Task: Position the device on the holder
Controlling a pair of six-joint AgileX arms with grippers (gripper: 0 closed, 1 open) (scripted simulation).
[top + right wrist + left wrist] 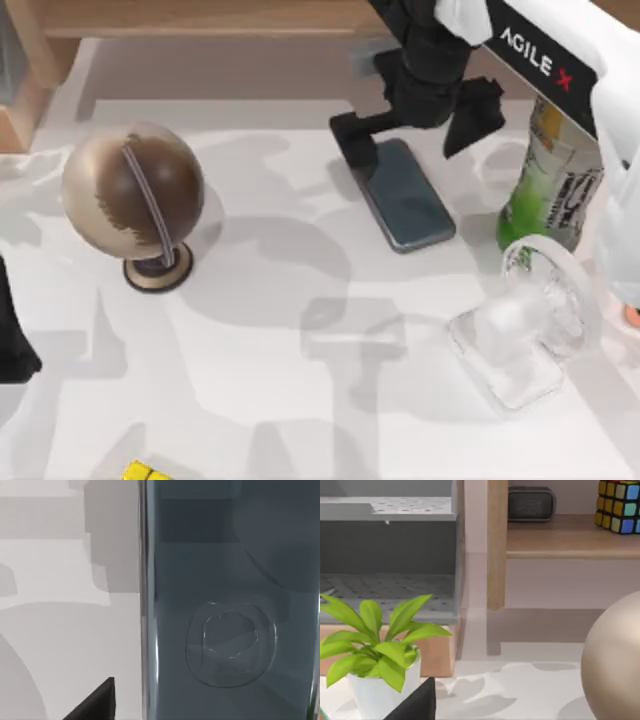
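- Two arms are showing in the top view: the right arm is reaching in from the upper right, and its hand (415, 125) is hanging over the far end of the device (405, 195), with one dark finger on either side of that end.
- The right hand's fingers are standing spread wide, wider than the device; whether they are touching it I cannot tell.
- The device is lying flat on the white tabletop (300, 400), screen up, a little right of centre, its length running at a slant from upper left to lower right.
- In the right wrist view the device's (230, 605) glossy dark screen is showing close up, with a faint reflection of the clear holder on it.
- The holder (525, 325), made of transparent plastic, is standing on the tabletop to the lower right of the device, well apart from it and carrying nothing.
- A green bottle (550, 185) is standing just right of the device, beside the holder's far edge.
- A brown globe (132, 195) on a round base is standing on the left of the tabletop.
- The left arm is sitting at the left edge, and whether its hand is wide or narrow I cannot tell.
- In the left wrist view a white pot (380, 692) is holding a green plant (375, 640), and a wooden shelf (570, 542) is carrying a puzzle cube (619, 505) and a dark speaker (531, 503).
- A grey perforated tray (390, 555) is standing beside the shelf.
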